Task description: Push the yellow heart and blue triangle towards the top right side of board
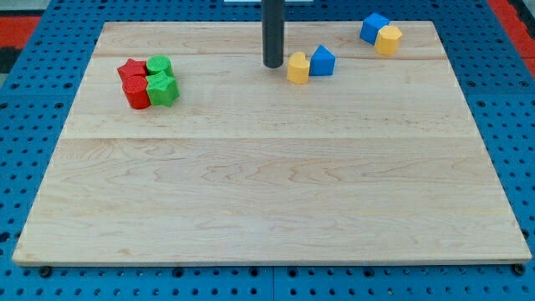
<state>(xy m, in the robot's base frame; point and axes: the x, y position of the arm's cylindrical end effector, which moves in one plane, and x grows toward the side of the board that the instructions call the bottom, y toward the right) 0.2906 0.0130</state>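
The yellow heart lies near the view's top, right of centre. The blue triangle touches its right side. My tip rests on the board just left of the yellow heart, with a small gap between them. The rod rises straight up and leaves the view at the top.
A blue block and a yellow block touch each other near the board's top right corner. At the view's upper left a red star, a red block, a green block and a green star form a cluster. The wooden board lies on a blue pegboard.
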